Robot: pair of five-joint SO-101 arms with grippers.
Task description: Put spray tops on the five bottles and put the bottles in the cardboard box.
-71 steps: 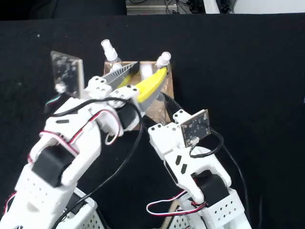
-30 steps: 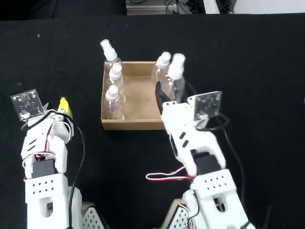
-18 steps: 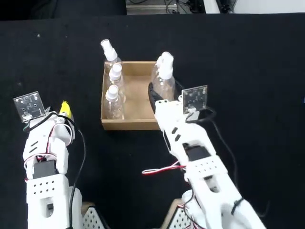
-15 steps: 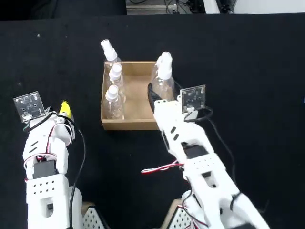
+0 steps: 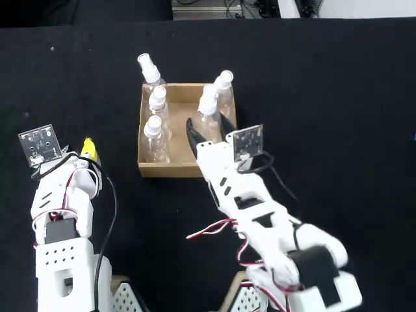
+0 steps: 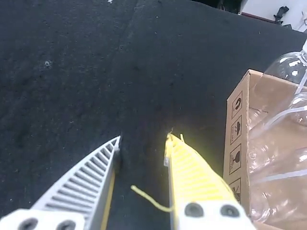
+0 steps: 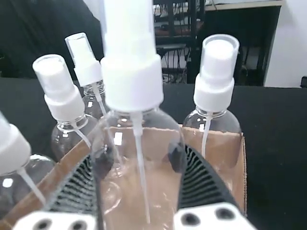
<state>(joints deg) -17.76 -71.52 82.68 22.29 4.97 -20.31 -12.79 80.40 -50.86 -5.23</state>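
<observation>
Black tabletop: right arm at the cardboard box, left arm folded back.
Right arm is stretched forward. The right gripper pinches a spray-topped bottle upright over the box's right half, close to the right wall. Two capped bottles line the left wall. Two far-corner bottles may be inside or behind, can't tell. Left gripper has its jaws mostly shut over bare cloth just left of the box. Box centre is open.
</observation>
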